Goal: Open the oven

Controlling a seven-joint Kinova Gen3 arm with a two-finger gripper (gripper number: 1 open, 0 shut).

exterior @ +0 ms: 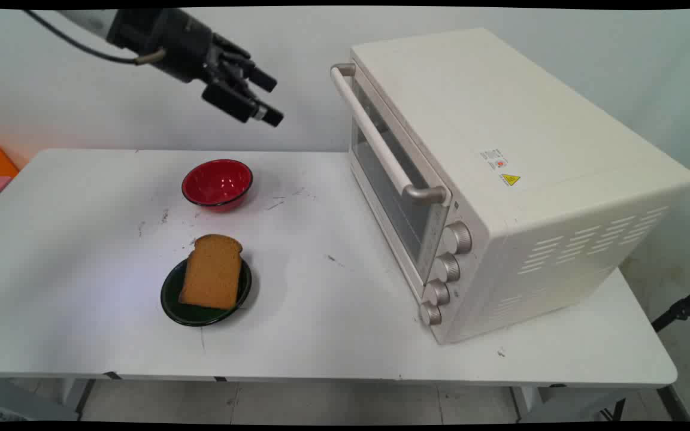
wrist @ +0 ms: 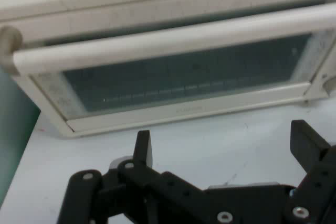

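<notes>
Your black two-finger hand (exterior: 264, 96) hangs in the air above the far side of the white counter (exterior: 333, 335), empty, its fingers spread apart. It points toward three o'clock, at the door of the cream-white metal toaster oven (exterior: 501, 179), and touches nothing.

The hand view looks straight at that door: a pale bar handle (wrist: 173, 38) runs across the top of a dark glass window (wrist: 184, 80), and the door looks closed. The oven fills the counter's three o'clock side. It is rigid and looks heavy; by my judgement the bar handle is the firm place to grip, though smooth and possibly slippery.

Below the hand, toward six o'clock, sits an empty glossy red bowl (exterior: 217, 184), hard and slick. Nearer still, at six o'clock from the bowl, a brown slice of bread (exterior: 212, 272) lies on a small dark green plate (exterior: 171, 299). The bread looks light, soft and easily crushed; take it gently by its edges.
</notes>
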